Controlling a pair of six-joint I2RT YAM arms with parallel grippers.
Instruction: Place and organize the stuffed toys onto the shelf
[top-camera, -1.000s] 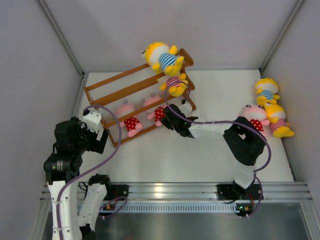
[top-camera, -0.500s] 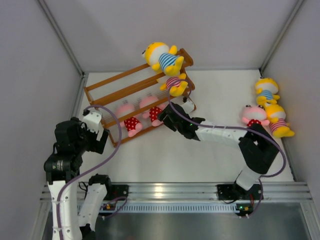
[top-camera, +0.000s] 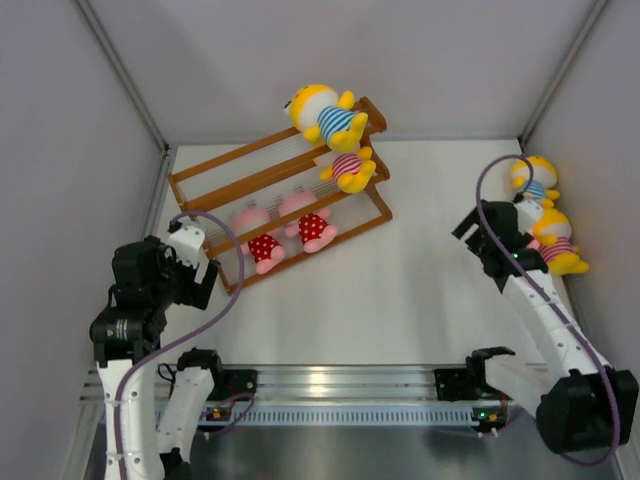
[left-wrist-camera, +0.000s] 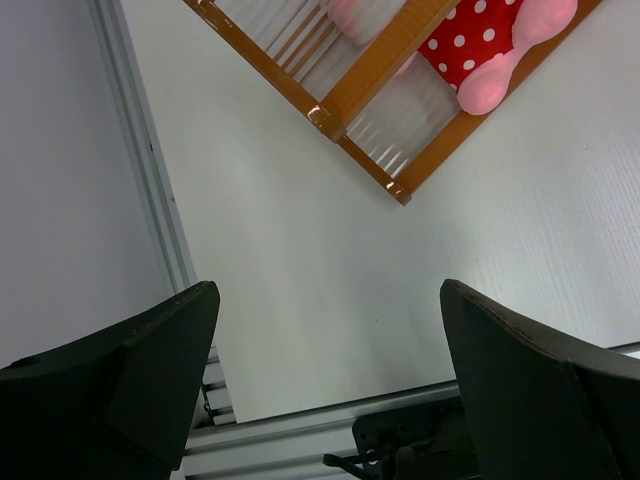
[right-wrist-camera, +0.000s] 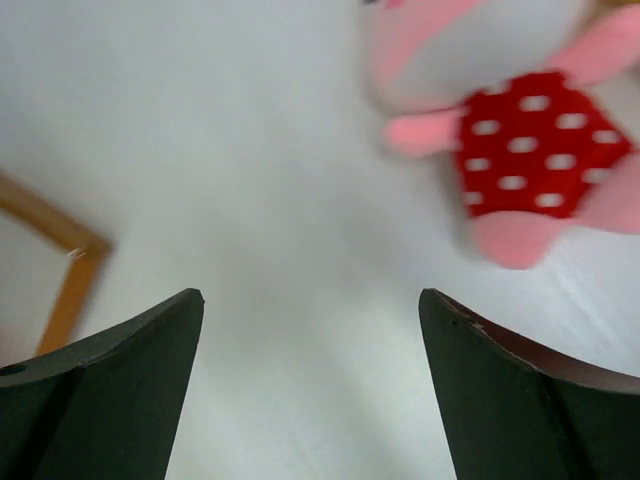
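Note:
The shelf (top-camera: 352, 231) stands slanted at the back left. On it are a yellow toy in blue stripes (top-camera: 325, 115), a yellow toy in pink stripes (top-camera: 348, 168), and two pink toys in red dotted outfits (top-camera: 262, 243) (top-camera: 312, 224) on the lowest tier. My right gripper (top-camera: 480, 228) is open and empty at the right; its wrist view shows a loose pink toy (right-wrist-camera: 520, 150) just ahead of the open jaws (right-wrist-camera: 310, 296). That toy is hidden under the arm in the top view. My left gripper (top-camera: 205, 270) hangs open and empty near the shelf's left end (left-wrist-camera: 350, 95).
Two yellow toys (top-camera: 535, 180) (top-camera: 557, 247) lie by the right wall beside my right arm. Grey walls close in the table on three sides. The shelf's near corner (right-wrist-camera: 70, 270) shows at the left of the right wrist view. The metal rail (top-camera: 330, 385) runs along the near edge.
My right gripper opened, left the second pink toy on the lowest tier, and swung away from the shelf to the right side. The left arm has not moved.

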